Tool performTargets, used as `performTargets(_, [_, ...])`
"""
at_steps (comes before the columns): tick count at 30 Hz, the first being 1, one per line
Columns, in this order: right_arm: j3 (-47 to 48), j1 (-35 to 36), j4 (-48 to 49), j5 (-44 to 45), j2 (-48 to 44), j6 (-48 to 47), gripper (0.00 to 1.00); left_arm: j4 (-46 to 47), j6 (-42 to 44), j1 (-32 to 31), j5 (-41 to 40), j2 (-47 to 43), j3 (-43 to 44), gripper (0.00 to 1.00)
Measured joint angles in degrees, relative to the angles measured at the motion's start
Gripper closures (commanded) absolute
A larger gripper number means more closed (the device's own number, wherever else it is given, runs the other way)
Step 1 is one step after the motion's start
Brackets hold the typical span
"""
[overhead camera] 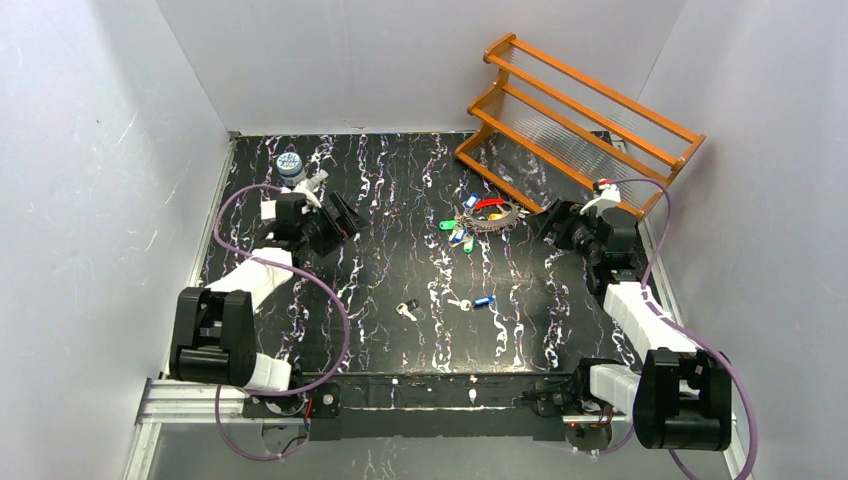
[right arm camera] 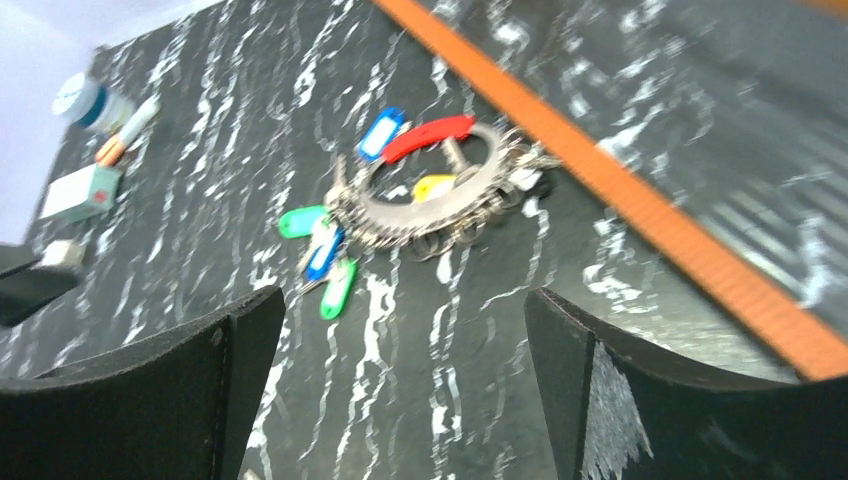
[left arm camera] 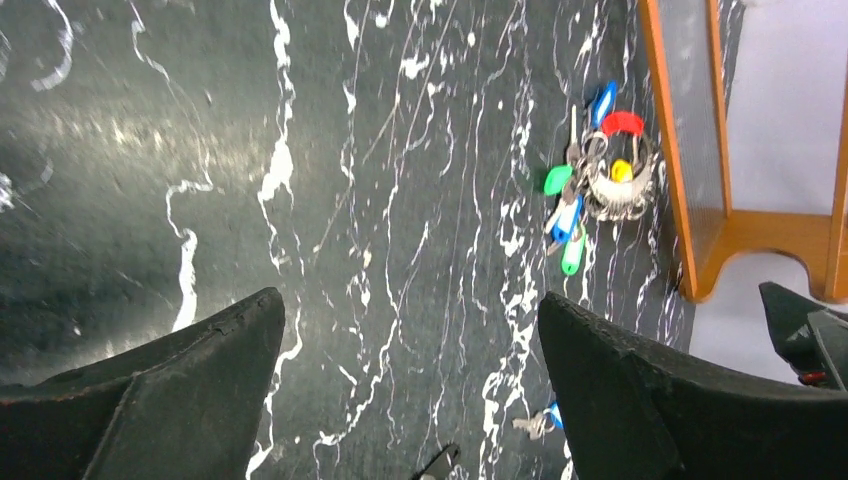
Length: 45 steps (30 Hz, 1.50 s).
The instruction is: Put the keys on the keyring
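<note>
The keyring (overhead camera: 487, 217), a wire ring with green, blue, red and yellow tags, lies at the table's middle back, in front of the rack. It also shows in the left wrist view (left arm camera: 610, 180) and the right wrist view (right arm camera: 430, 200). Two loose keys lie nearer the front: a black-headed key (overhead camera: 407, 310) and a pale, blue-tagged key (overhead camera: 484, 301). The blue-tagged key (left arm camera: 537, 424) and the black-headed key (left arm camera: 440, 462) show low in the left wrist view. My left gripper (overhead camera: 345, 220) (left arm camera: 410, 300) is open and empty, left of the keyring. My right gripper (overhead camera: 553, 222) (right arm camera: 402, 300) is open and empty, right of it.
An orange wooden rack (overhead camera: 580, 110) leans at the back right, close behind the keyring. A small bottle (overhead camera: 290, 166) stands at the back left by the left arm. White walls enclose the black marbled table (overhead camera: 400, 260).
</note>
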Motion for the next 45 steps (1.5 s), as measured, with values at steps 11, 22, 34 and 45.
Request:
performTargets(11, [7.2,16.8,-8.0,-4.1,11.4,1.0,0.01,-6.3,2.5,-18.4,-7.7,1.3,1.1,0.17])
performTargets(22, [34.8,30.7,-23.1,17.2,33.9,-7.3,0.02,-15.4,6.7,-27.1,-23.0,2.4,10.3,0.13])
performTargets(34, [54.3,30.3,-35.0,21.7,55.6,-11.1,0.01,-15.0,3.4,-22.2,-22.8,-0.4,7.1,0.1])
performTargets(45, [53.5,29.3,-33.0,2.5,55.4,-8.8,0.07,-9.4,-0.4,-13.0,-13.6,-5.6,-1.0,0.1])
